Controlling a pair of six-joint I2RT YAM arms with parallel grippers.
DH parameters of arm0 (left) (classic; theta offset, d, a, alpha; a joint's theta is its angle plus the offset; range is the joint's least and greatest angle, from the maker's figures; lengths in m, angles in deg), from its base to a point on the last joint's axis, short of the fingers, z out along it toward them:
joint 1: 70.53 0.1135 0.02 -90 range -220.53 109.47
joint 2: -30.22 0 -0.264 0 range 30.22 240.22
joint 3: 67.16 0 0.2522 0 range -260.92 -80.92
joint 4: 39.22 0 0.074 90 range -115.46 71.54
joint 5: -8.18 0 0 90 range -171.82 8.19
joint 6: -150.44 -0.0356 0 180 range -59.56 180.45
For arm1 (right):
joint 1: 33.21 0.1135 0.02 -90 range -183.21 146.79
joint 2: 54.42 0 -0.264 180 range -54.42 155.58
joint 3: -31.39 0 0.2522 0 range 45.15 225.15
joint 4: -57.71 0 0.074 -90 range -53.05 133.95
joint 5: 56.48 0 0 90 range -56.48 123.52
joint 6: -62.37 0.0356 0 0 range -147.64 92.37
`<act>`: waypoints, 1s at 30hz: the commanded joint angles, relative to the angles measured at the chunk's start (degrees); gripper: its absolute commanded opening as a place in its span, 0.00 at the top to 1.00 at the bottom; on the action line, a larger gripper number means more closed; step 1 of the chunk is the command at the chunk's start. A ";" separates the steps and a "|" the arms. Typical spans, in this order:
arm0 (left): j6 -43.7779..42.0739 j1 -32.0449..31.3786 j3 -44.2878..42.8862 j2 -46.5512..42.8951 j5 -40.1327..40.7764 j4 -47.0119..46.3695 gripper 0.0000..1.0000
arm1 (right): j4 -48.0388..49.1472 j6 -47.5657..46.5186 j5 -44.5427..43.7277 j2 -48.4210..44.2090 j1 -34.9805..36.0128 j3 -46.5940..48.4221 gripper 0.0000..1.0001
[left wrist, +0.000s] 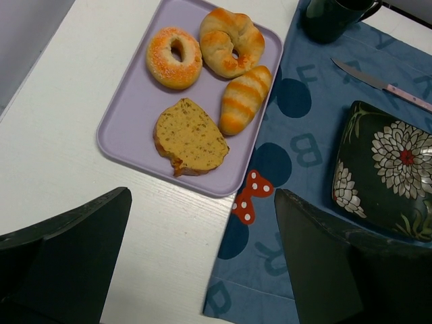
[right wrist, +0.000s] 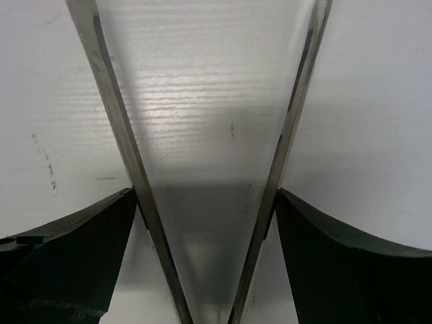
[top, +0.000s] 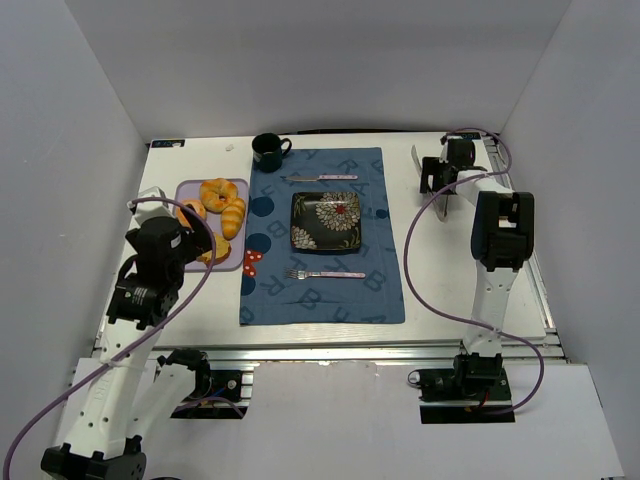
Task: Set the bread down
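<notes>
A lilac tray (left wrist: 128, 128) holds a brown bread slice (left wrist: 189, 137), a sugared bagel (left wrist: 174, 57), a croissant (left wrist: 231, 40) and a striped roll (left wrist: 243, 100). My left gripper (left wrist: 202, 196) is open and empty, hovering above the tray's left side; in the top view it (top: 200, 248) covers part of the tray (top: 186, 188). A dark floral plate (top: 326, 221) sits on the blue placemat (top: 370, 290). My right gripper (right wrist: 206, 196) is open around metal tongs (right wrist: 115, 115), low over the white table at the far right (top: 437, 180).
A dark mug (top: 268, 151) stands at the placemat's far left corner. A knife (top: 320, 178) lies beyond the plate and a fork (top: 325, 273) in front of it. White walls enclose the table on three sides.
</notes>
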 commanded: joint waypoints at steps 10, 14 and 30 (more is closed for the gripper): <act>-1.51 -0.19 0.39 1.42 0.38 -1.99 0.02 | 0.47 1.70 1.94 6.80 -2.03 7.41 0.16; -1.51 -0.27 0.13 1.24 0.64 -1.12 0.02 | 0.29 2.67 1.95 5.14 -2.12 6.71 0.43; 0.42 -0.19 -9.88 -9.39 0.55 8.72 0.02 | -8.49 4.87 5.11 -31.51 3.49 -8.74 0.46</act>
